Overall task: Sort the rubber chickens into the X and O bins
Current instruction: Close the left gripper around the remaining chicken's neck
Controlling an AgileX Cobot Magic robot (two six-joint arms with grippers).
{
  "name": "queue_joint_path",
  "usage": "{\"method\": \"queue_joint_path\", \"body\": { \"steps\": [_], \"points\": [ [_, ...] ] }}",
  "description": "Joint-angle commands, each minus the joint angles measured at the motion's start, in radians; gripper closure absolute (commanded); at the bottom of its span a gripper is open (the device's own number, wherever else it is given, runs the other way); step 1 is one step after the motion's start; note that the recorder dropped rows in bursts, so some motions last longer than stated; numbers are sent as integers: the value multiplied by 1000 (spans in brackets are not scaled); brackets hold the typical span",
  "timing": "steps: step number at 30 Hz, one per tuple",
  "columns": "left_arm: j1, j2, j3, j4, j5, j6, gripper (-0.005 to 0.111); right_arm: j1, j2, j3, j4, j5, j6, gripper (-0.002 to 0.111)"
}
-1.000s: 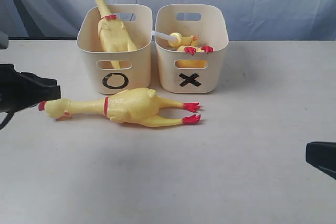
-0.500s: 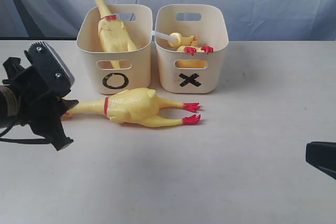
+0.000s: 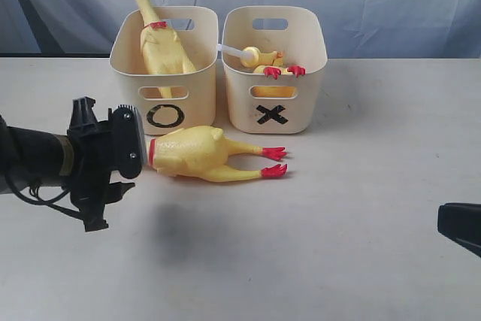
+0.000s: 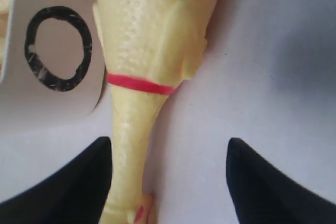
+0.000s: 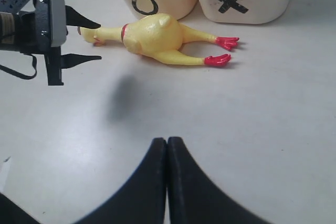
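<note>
I see my left gripper [image 4: 169,145] with jaws apart astride the neck of the long chicken [image 3: 199,152] lying on the table [image 3: 361,208] just beside the bin marked O [image 3: 197,103] — the bin marked X [image 3: 308,107] next to it — while my right gripper [image 5: 167,145] is pressed together, empty.

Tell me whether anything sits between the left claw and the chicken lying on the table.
Nothing visible does. The left claw is open, and the neck of the chicken lies between its jaws, nearer one side.
</note>
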Motion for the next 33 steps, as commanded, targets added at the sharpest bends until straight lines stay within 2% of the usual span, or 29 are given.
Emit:
{"method": "queue_joint_path", "body": {
  "steps": [1,6,16,33],
  "points": [
    [-3,70,-51,22,-11,14,47,-4,-6,3,1,-4,-2,109],
    [10,121,-94,39,-8,14,47,-4,-6,3,1,-4,-2,109],
    [77,150,-124,107,-16,14,48,-4,-6,3,1,-4,-2,109],
    [80,276,-201,130,-35,14,48,-4,-6,3,3,-4,-2,109]
  ]
}}
